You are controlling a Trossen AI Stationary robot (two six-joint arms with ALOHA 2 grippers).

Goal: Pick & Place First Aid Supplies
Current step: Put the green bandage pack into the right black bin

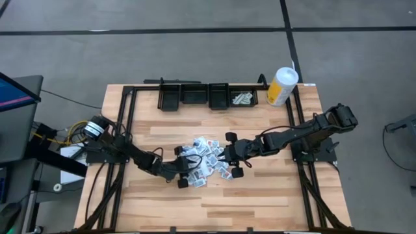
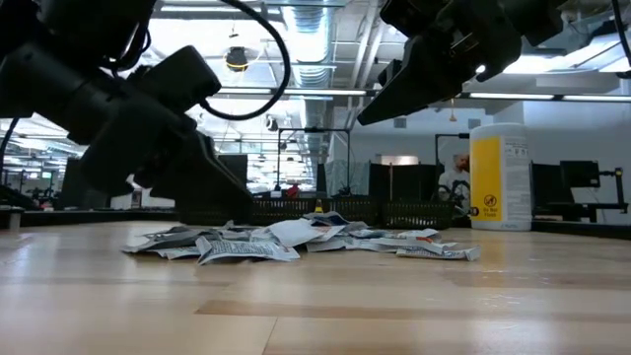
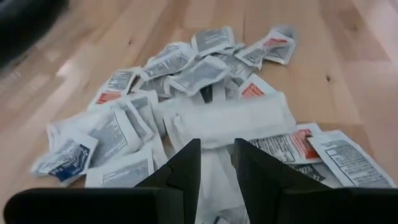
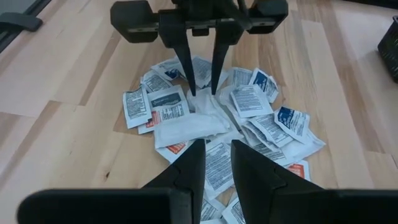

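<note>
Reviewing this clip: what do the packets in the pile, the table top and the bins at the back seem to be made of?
Packets: probably thin paper or foil-laminate, matte white with print; edges curl and crinkle. Large plain white packet: softer, paper-like, wrinkled. Table top: wood, light planks with grain and knots, smooth finish. Bins: black, likely plastic; the look leaves it open.

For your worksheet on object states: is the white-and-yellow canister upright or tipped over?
Upright. The canister stands on its base at the table's far right corner, its round top facing the overhead camera.

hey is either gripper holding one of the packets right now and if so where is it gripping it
Nothing is clearly held. The left gripper has its tips down at the edge of a plain white packet in the packet pile, fingers slightly apart. The right gripper hovers open above.
</note>
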